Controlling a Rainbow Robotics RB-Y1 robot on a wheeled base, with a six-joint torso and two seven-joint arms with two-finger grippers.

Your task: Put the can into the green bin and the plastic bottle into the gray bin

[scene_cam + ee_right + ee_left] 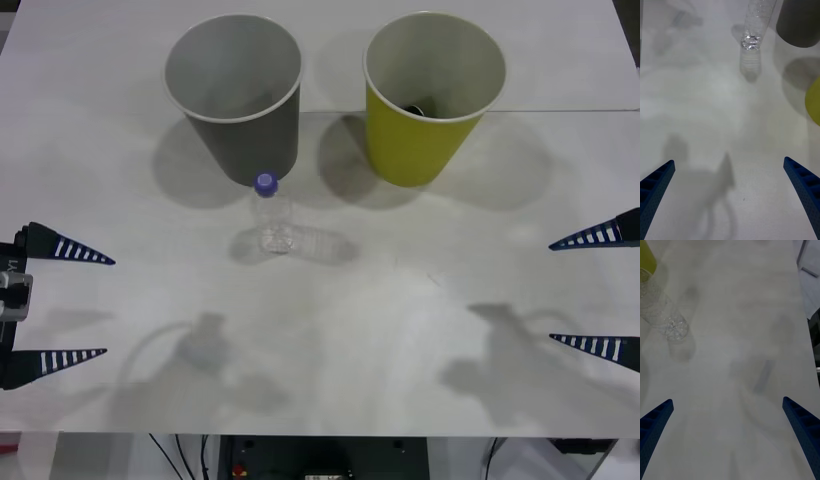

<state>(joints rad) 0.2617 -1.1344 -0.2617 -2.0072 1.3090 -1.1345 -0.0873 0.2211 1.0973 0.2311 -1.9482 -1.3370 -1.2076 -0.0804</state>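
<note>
So the plastic bottle (271,215) is standing upright on the white surface (400,320), purple-blue cap on top, sitting just in front of the gray bin (237,95) and close to its base. The green bin (430,95) is standing beside the gray bin, on the robot's right, both toward the far side of the surface with a gap between them. Something dark is lying at the bottom of the green bin, can't really tell what it is from here.

The left end effector (60,302) is hovering at the left edge of the surface, fingers spread wide apart and gripping nothing. The right end effector (595,290) is doing the same over at the right edge, wide open and holding nothing. Both are sitting well apart from the bottle and the bins.

From the right wrist view the bottle (754,28) is showing up next to the gray bin's dark wall (797,22), and from the left wrist view the bottle (662,313) is looking clear and crinkly against the surface.
</note>
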